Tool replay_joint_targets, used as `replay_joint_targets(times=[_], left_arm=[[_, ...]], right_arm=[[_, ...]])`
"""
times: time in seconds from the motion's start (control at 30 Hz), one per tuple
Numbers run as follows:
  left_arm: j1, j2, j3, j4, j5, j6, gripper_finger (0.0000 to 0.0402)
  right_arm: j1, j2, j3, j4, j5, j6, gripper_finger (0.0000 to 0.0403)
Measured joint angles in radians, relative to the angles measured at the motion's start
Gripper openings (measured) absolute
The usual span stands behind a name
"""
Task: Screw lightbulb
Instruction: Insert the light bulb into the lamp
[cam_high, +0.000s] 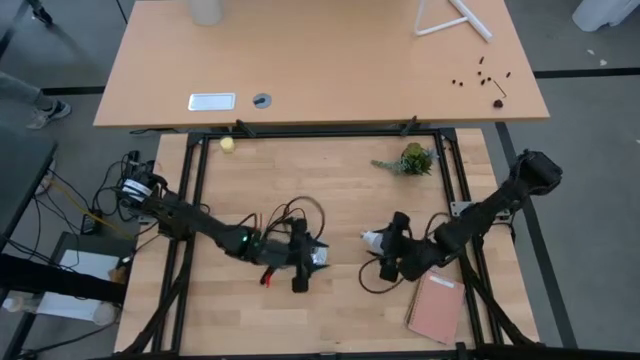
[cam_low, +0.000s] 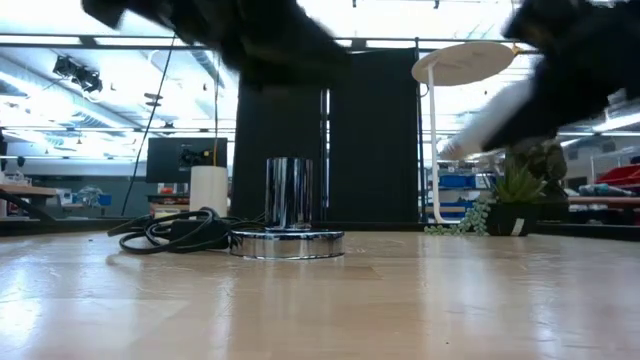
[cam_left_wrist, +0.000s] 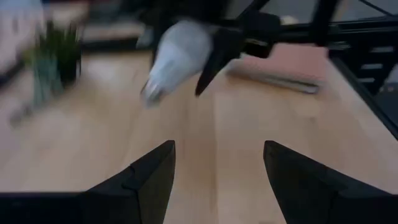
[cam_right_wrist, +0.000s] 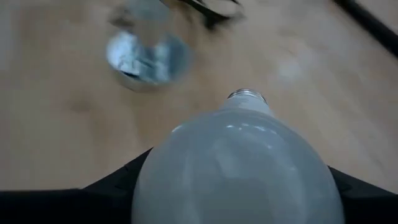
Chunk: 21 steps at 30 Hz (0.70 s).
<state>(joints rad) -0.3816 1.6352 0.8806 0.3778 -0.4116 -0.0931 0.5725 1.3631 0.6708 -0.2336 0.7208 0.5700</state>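
**Now our right arm carries the bulb**

We hold the lightbulb (cam_right_wrist: 239, 171) in our right gripper (cam_high: 385, 240), jaws clamped on its glass, screw base pointing toward nine o'clock at the socket (cam_low: 288, 225). Our left gripper (cam_high: 305, 262) moves over the socket on the tabletop (cam_high: 340, 200), jaws spread wide and empty.

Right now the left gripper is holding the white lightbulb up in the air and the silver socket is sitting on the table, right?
Not quite: the right gripper holds the lightbulb, as the right wrist view shows. The left gripper is open and holds nothing. The rest is right: the bulb is up off the table, and the silver socket sits on the table.
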Motion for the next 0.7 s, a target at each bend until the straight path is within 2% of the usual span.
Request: replay_joint_targets(times=[0.1, 0.3, 0.4, 0.53, 0.7], left_arm=[[-0.046, -0.001, 0.000, 0.032, -0.107, 0.106, 0.0249], [-0.125, -0.001, 0.025, 0.032, -0.258, 0.174, 0.0249], [-0.163, -0.001, 0.074, -0.074, -0.336, 0.184, 0.0249], [-0.218, -0.001, 0.150, -0.293, -0.493, 0.102, 0.0249], [-0.243, -0.001, 0.176, -0.422, -0.546, -0.017, 0.0249]], right_arm=[[-0.057, -0.022, 0.085, 0.001, -0.150, -0.117, 0.0263], [-0.177, 0.023, 0.235, 0.002, -0.368, -0.226, 0.0268], [-0.221, 0.075, 0.290, 0.011, -0.461, -0.233, 0.0267], [-0.259, 0.149, 0.374, -0.030, -0.551, -0.226, 0.0265], [-0.275, 0.243, 0.511, -0.111, -0.577, -0.271, 0.0266]])
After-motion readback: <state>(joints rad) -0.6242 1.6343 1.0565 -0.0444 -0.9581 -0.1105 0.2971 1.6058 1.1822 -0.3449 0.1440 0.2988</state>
